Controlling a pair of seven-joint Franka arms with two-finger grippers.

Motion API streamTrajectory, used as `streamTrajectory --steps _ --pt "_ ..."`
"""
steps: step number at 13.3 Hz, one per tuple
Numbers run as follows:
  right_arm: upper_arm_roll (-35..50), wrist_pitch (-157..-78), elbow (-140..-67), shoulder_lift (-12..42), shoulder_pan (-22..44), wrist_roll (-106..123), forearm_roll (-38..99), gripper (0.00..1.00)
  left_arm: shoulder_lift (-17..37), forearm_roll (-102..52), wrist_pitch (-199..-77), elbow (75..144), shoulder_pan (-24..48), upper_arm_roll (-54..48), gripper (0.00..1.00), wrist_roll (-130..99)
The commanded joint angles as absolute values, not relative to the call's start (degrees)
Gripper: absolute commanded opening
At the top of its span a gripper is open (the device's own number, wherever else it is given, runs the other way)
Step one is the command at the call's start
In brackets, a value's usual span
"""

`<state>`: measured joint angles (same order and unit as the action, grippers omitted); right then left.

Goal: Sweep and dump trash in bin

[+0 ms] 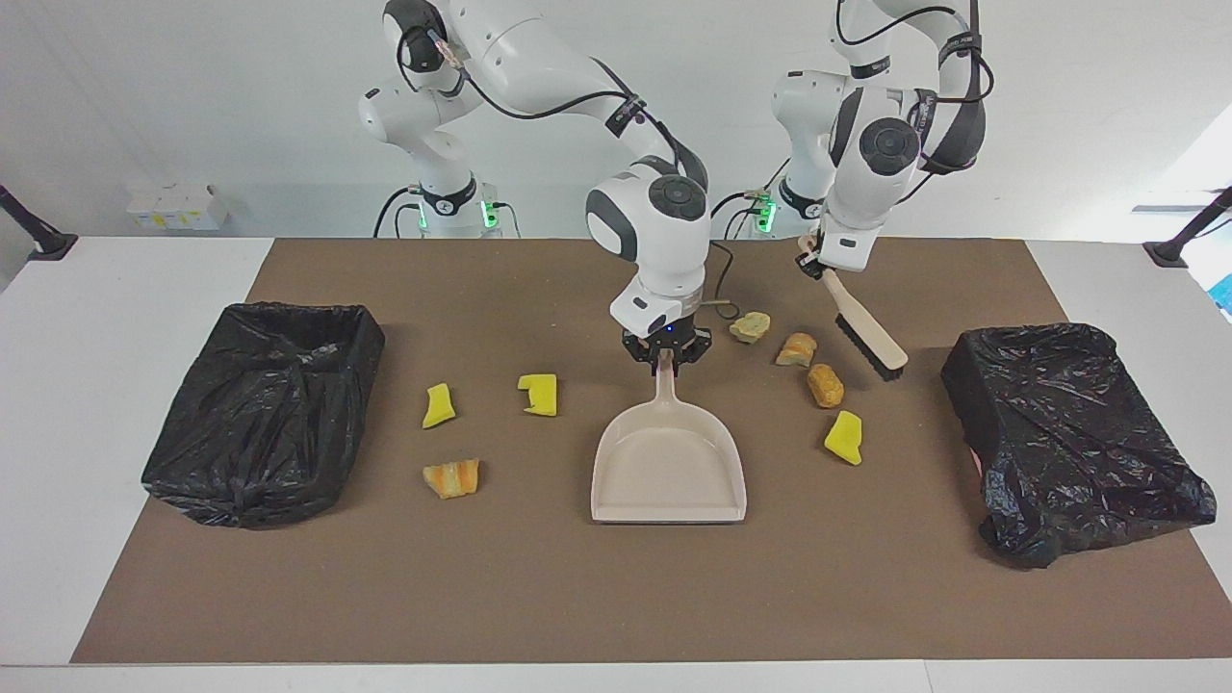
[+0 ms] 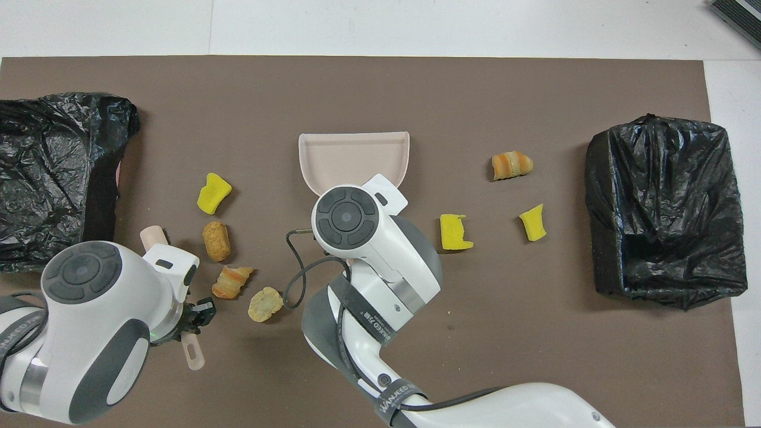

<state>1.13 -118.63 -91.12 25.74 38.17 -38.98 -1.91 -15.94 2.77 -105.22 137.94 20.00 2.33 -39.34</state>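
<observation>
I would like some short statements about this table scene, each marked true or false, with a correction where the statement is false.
1. The right gripper holds the dustpan by its handle. True.
2. Some trash already lies in the dustpan. False: the pan is empty, and all seven scraps are on the brown mat.
3. The left gripper holds the brush. True.
4. The brush bristles are pressing on a yellow scrap. False: the brush is tilted, with its bristles beside the tan lump and touching no scrap.
5. Only one bin stands on the table. False: there is a black-bagged bin at one end and another bin at the other.
</observation>
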Motion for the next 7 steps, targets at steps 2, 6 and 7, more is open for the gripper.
streamTrajectory --steps 2,6,7 --pt "1.50 -110.67 -92.81 20.58 37.62 -23.42 -1.32 0.00 -18.02 3.52 -107.57 142.38 16.70 1.76 0.00 -30.42" --pt "1.41 -100.84 -94.74 15.13 31.75 9.13 -1.49 0.00 -17.84 3.52 -108.19 143.17 17.31 1.67 0.00 -24.44" --pt "1.41 -99.68 -95.44 14.33 30.60 16.45 -2.45 0.00 -17.67 3.52 -108.72 143.17 17.49 1.58 0.00 -24.35"
